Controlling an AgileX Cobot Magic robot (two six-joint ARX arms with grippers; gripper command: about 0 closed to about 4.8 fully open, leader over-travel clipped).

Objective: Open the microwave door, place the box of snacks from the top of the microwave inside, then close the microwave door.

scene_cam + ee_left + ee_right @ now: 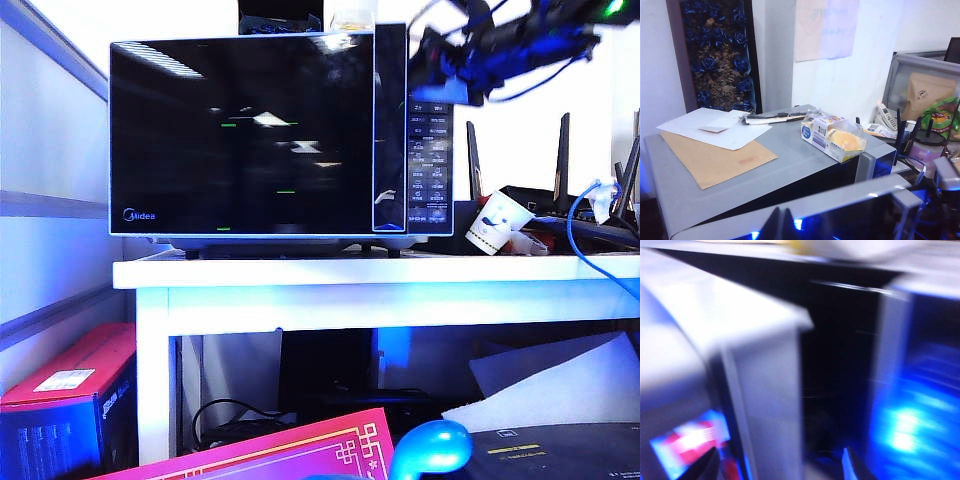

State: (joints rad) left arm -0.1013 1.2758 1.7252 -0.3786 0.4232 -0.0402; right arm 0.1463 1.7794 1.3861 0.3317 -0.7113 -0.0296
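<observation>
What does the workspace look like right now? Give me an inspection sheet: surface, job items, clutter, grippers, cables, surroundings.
Surface: white table carries the microwave.
Job's things: microwave door looks slightly ajar in the wrist views; box of snacks on the microwave's top.
Clutter: white papers and brown envelope on the top; paper cup beside the microwave.
Grippers: right gripper open at the door's handle edge, blurred; left gripper above the door's top edge, jaws unclear.
Cables: blue cable at right; black cable under the table.
Surroundings: red box, router antennas.
</observation>
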